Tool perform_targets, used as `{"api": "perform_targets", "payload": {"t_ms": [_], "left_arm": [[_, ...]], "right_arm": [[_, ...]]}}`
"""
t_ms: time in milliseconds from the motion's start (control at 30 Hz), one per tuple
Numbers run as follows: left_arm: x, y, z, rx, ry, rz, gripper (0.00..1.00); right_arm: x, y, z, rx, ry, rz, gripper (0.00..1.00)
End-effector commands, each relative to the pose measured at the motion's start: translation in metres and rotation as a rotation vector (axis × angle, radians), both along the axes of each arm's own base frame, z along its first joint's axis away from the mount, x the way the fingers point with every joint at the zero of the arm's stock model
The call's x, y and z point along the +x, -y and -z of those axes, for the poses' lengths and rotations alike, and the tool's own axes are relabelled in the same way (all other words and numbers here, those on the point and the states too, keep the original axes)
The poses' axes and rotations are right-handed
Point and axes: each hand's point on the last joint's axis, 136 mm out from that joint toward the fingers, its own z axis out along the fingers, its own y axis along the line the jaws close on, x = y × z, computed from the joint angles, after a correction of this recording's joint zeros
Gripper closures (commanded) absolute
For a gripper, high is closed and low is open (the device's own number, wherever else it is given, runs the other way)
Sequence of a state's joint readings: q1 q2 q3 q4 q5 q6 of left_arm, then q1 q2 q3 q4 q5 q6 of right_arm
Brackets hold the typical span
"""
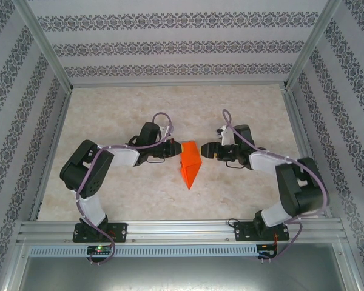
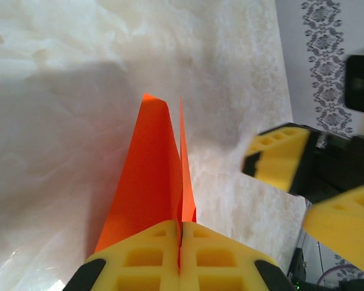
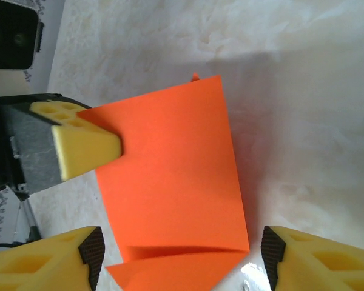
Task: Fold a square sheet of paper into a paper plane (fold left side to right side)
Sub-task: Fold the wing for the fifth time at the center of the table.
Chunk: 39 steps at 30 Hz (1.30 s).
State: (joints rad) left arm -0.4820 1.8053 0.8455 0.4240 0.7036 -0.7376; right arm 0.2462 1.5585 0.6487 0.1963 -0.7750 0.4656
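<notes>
A thin, bright orange sheet of paper (image 1: 190,161), already folded into a narrow pointed shape, lies at the middle of the pale marbled tabletop (image 1: 121,194), directly between the two arms. Its long axis runs from far to near. The broad end is on the far side, level with both pincers, and the sharp tip points back toward the arm bases.

The left pincer (image 1: 173,149) is clamped shut on the sheet's left edge near the broad end. In the left wrist view its yellow fingers (image 2: 139,260) press together with the orange paper (image 2: 148,176) pinched between them, and that flap stands up off the tabletop in a steep sheet. In the right wrist view one of those left fingers (image 3: 88,145) sits on the paper's corner.

The right pincer (image 1: 207,150) hovers just beside the right edge, facing the left one across the sheet. Its jaws stand apart, with the paper (image 3: 176,176) lying ahead of the gap and nothing gripped.

The fold seems to turn on one relation: the centre crease lies to the right of the held flap and parallel to the long axis. The left arm has the paper, so it would likely carry that flap rightward over the crease. The right pincer is placed to steady or press the far side.
</notes>
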Motion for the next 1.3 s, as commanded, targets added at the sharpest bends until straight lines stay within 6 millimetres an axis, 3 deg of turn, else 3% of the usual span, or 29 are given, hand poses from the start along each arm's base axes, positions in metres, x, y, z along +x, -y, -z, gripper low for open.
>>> {"api": "perform_targets", "payload": {"t_ms": [0,367,667,1100,1200,1267], "left_arm": [[-0.004,0.007,-0.026,-0.077,0.119,0.096,0.99],[-0.007,0.007,-0.018,-0.082,0.108,0.115,1.0],[-0.005,0.009,-0.009,-0.078,0.092,0.118,1.0],[-0.004,0.01,0.003,-0.065,0.066,0.119,1.0],[-0.003,0.01,0.005,-0.061,0.062,0.121,0.97],[-0.002,0.01,0.005,-0.055,0.063,0.122,0.86]], "right_arm": [[0.014,-0.016,-0.016,0.103,0.073,-0.081,0.32],[0.023,-0.023,0.012,0.192,0.014,-0.126,0.39],[0.01,-0.019,0.014,0.176,0.01,-0.161,0.6],[0.009,-0.009,0.011,0.144,0.012,-0.14,0.85],[0.009,-0.007,0.011,0.127,0.006,-0.135,0.94],[0.008,-0.007,0.011,0.12,-0.002,-0.132,1.0]]}}
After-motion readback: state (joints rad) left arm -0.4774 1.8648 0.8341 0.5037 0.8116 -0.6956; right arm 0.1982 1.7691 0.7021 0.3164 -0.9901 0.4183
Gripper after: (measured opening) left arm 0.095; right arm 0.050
